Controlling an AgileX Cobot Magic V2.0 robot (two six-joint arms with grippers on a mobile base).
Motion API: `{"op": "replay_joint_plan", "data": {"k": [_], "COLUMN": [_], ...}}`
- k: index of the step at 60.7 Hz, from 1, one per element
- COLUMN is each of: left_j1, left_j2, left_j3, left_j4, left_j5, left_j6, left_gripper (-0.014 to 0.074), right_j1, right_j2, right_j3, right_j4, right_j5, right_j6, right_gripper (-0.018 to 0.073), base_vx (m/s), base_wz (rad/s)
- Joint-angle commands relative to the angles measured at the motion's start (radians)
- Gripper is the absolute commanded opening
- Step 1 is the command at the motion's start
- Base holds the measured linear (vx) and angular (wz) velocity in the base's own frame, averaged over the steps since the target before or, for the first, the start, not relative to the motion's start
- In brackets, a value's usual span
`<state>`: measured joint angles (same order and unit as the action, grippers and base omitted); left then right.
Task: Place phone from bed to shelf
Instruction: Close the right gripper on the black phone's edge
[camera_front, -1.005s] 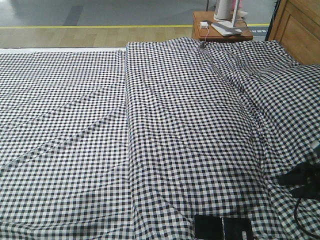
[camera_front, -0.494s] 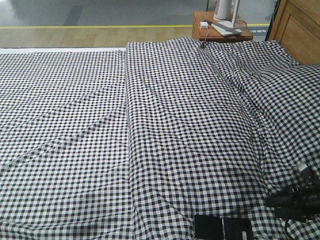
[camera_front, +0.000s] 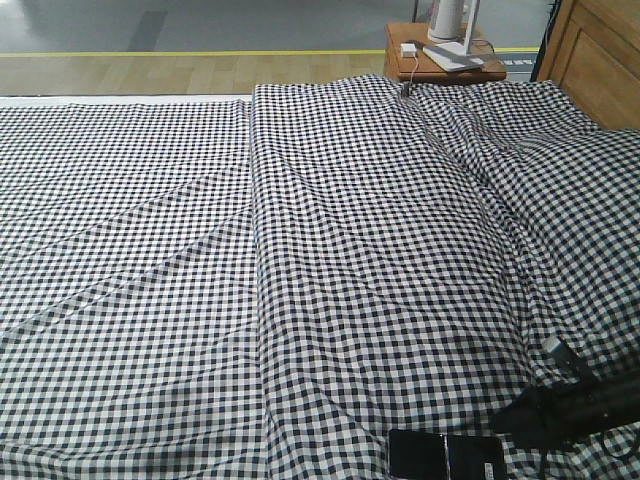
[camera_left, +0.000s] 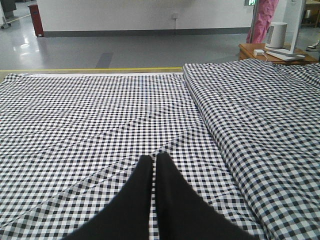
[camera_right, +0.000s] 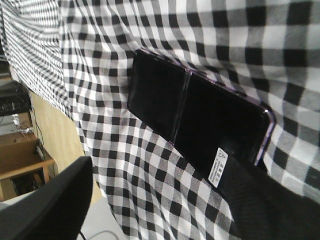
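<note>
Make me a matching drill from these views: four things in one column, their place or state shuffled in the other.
1 phone
2 left gripper
3 right gripper
4 small table

A shut, over the bed
B open, right beside the phone
C beyond the bed's far edge
D lying flat on the bed

Pairs: 1-D, 2-A, 3-B, 4-C

Matte black left gripper (camera_left: 153, 159), 2 tapered fingers (camera_left: 131, 202)
</note>
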<state>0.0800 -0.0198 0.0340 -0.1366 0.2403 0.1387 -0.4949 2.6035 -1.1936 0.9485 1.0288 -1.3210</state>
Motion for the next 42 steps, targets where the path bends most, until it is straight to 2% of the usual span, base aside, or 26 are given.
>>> {"op": "replay_joint_plan", "data": {"k": [1, 11, 27, 42], "left_j1": [-0.004, -0.004, -0.004, -0.004], "left_j2": [-0.006, -0.006, -0.006, -0.006], "left_j3": [0.003, 0.003, 0.003, 0.003], "left_j4": [-0.009, -0.009, -0.009, -0.009], "left_j5": [-0.074, -0.074, -0.074, -0.074], "left_j6": [-0.004, -0.004, -0.004, -0.004], "left_gripper": [0.0001, 0.0001, 0.0001, 0.0001], "right_j1": [-0.001, -0.004, -0.004, 0.0], "right_j2": [-0.044, -0.033, 0.027, 0.091], "right_j3": [-0.004, -0.004, -0.006, -0.006], "right_j4": [0.006, -0.029, -0.011, 0.113], "right_j5": [0.029, 0.002, -0.021, -0.014], "right_j6": [0.006, 0.03, 0.03, -0.038], "right_gripper": [0.0517, 0.0517, 0.0517, 0.0517], "base_vx": [0.0, 0.0, 0.0, 0.0], "base_wz": [0.0, 0.0, 0.0, 0.0]}}
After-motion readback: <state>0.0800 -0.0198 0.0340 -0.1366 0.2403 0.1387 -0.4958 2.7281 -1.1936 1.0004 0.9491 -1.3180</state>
